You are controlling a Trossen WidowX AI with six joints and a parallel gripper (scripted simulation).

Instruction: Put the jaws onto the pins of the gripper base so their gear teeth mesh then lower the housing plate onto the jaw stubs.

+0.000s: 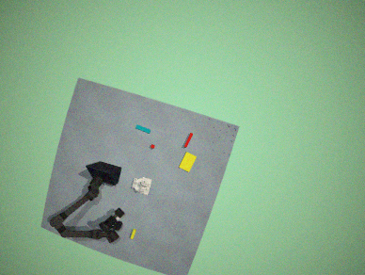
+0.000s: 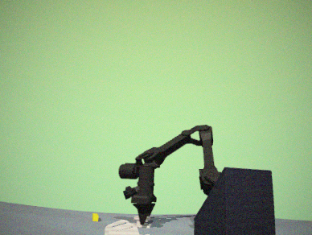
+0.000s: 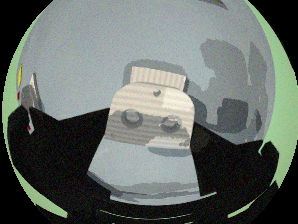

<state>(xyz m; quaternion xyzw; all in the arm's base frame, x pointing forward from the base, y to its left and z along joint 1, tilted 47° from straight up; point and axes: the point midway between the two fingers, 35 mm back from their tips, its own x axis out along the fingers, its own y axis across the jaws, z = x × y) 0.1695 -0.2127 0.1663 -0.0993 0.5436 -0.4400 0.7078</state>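
The pale ribbed housing plate (image 3: 151, 102) (image 1: 119, 218), with two round features and a narrow strip at one end, lies between my fingers in the wrist view. My gripper (image 3: 150, 121) (image 2: 143, 224) points straight down, low over the table, and is shut on the plate's two sides with the fingers wide apart. In the top view the arm hides most of the plate. The white gripper base (image 1: 142, 186) (image 2: 121, 228) stands apart from my gripper, near the middle of the table. Pale parts show on it, but the jaws and their teeth are too small to tell.
A small yellow bar (image 1: 133, 234) lies close beside my gripper. A dark wedge-shaped block (image 1: 105, 172) (image 2: 245, 201) stands on the other side. Farther off are a yellow block (image 1: 187, 162), a red bar (image 1: 188, 140), a small red piece (image 1: 152, 146) and a teal bar (image 1: 143, 129).
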